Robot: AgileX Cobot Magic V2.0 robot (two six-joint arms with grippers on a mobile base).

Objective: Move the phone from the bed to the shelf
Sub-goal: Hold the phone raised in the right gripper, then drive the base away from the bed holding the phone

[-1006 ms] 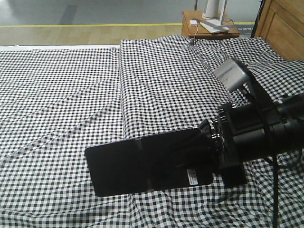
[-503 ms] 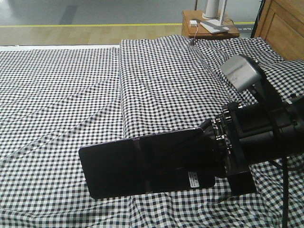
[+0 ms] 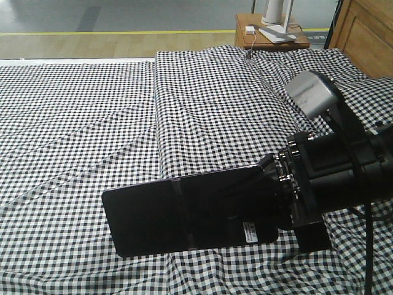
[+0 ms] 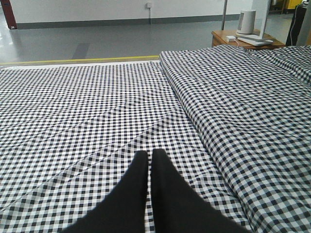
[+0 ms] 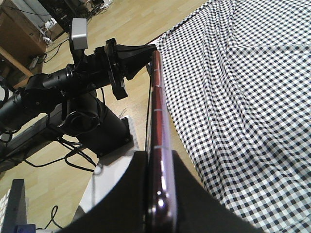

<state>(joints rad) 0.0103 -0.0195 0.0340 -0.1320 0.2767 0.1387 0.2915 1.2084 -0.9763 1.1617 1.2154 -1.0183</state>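
Observation:
The phone (image 3: 184,212) is a glossy black slab with a white sticker near its right end, held on edge just above the checked bed (image 3: 92,110). My right gripper (image 3: 270,196) is shut on the phone's right end. The right wrist view shows the phone (image 5: 158,121) edge-on, pinkish rim up, clamped in the right gripper (image 5: 159,194). My left gripper (image 4: 149,155) is shut with nothing in it, hovering over the bed (image 4: 73,107). It also shows as a black cone, the left gripper (image 5: 141,51), near the phone's far end. The shelf is out of view.
A reddish bedside table (image 3: 270,31) with a white lamp base stands behind the bed, next to brown wooden furniture (image 3: 368,31). A raised fold (image 3: 161,110) runs down the bedcloth. The robot's base and cables (image 5: 97,131) stand on wood floor beside the bed.
Over the last second the right gripper shifted the phone slightly left, and the wrist tilted so its grey camera rose. Nothing has moved in the last half second.

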